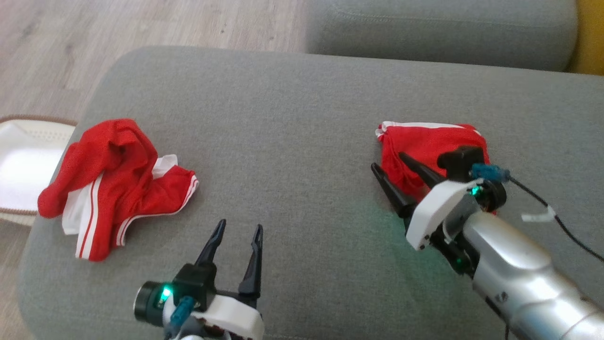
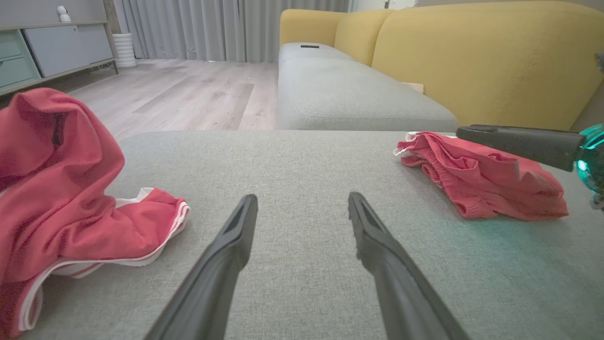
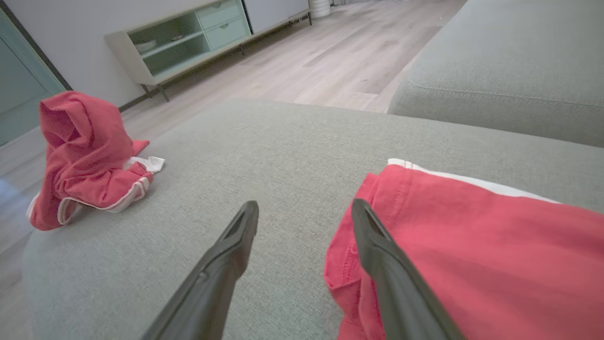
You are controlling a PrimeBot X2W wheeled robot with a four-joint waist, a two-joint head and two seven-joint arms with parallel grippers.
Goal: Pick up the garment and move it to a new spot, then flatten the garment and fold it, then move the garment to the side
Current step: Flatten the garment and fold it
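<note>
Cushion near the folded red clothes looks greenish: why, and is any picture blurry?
Head view: a green light behind the right gripper tints the cushion. Left wrist view: same glow below the folded garment. Right wrist view: that garment blurs toward the right edge.

The left gripper (image 2: pixel 303 198) holds its two long dark fingers spread wide, low over a grey woven fabric cushion (image 2: pixel 302 156). A crumpled red garment with white trim (image 2: pixel 61 189) lies heaped at the left. At the right lies a folded red garment (image 2: pixel 486 177), the right gripper's dark finger (image 2: pixel 519 140) just above it. A yellow upholstered sofa back (image 2: pixel 472 56) rises behind.
</note>
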